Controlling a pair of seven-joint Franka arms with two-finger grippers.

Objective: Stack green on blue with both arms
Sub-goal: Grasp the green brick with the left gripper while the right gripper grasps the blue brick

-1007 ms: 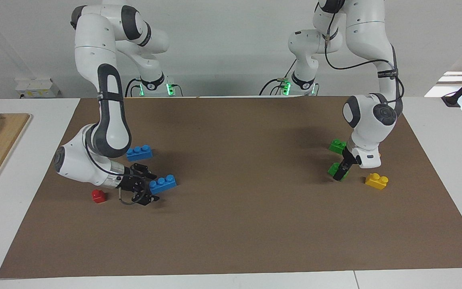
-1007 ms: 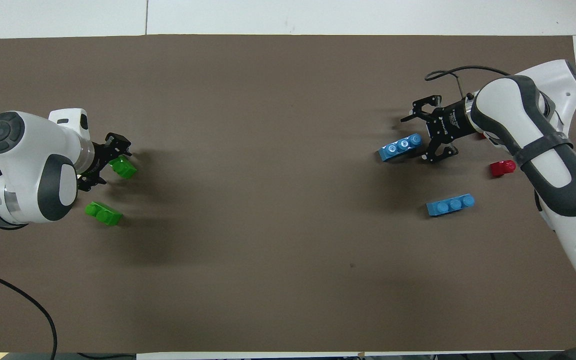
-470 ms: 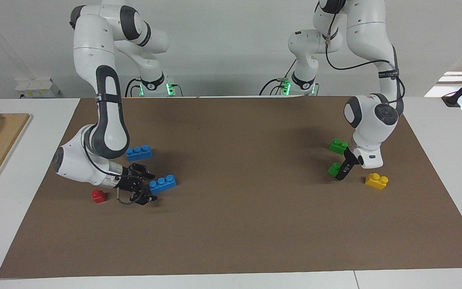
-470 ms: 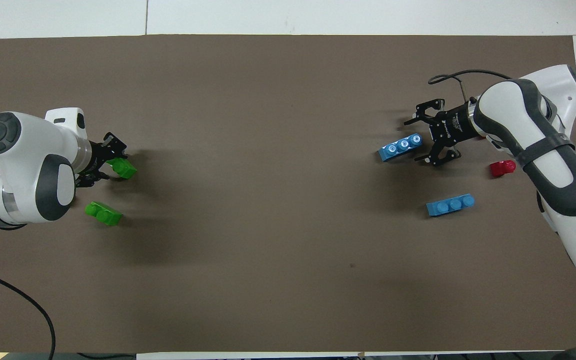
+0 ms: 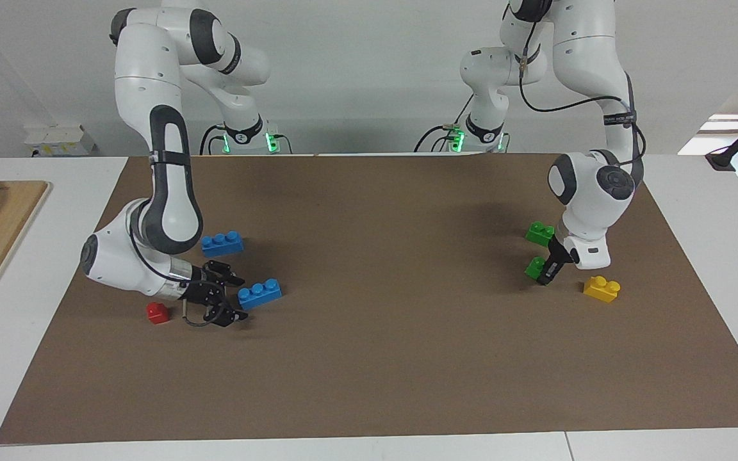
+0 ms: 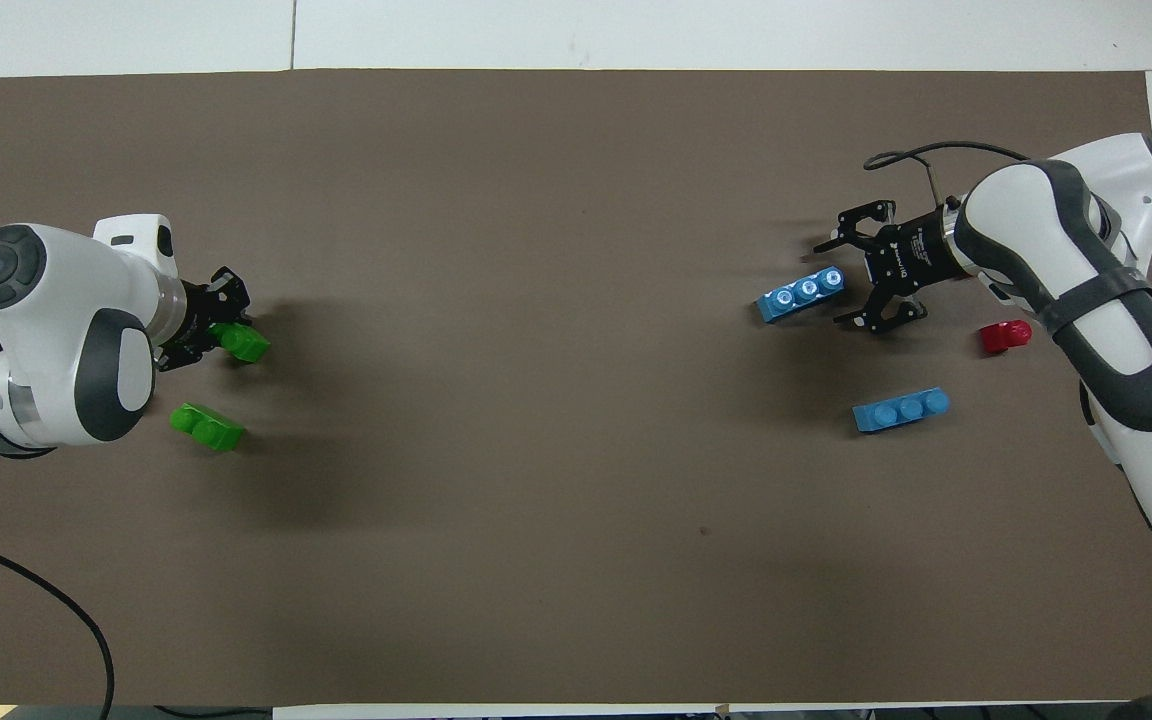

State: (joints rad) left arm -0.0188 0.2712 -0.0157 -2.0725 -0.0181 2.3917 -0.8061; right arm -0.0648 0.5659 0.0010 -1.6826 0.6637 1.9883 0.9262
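**Both end effectors at their bricks**

Since a second ago, the right end effector (image 5: pixel 227 297) has backed slightly off the blue (image 5: pixel 259 293), fingers apart. Left end effector (image 5: pixel 547 272) pinches the green (image 5: pixel 535 267) near the desk's (image 5: pixel 382 358) left-arm edge. Both bricks look light, rigid, slick: grip their flat long sides.

Brown mat (image 5: pixel 382 358); white arms with dark grey bands, black left gripper (image 5: pixel 546 274) and right gripper (image 5: pixel 228 298); two bright green bricks (image 5: pixel 539 233), two blue bricks (image 5: pixel 222 243), one yellow brick (image 5: pixel 601 288), one red brick (image 5: pixel 157 312).
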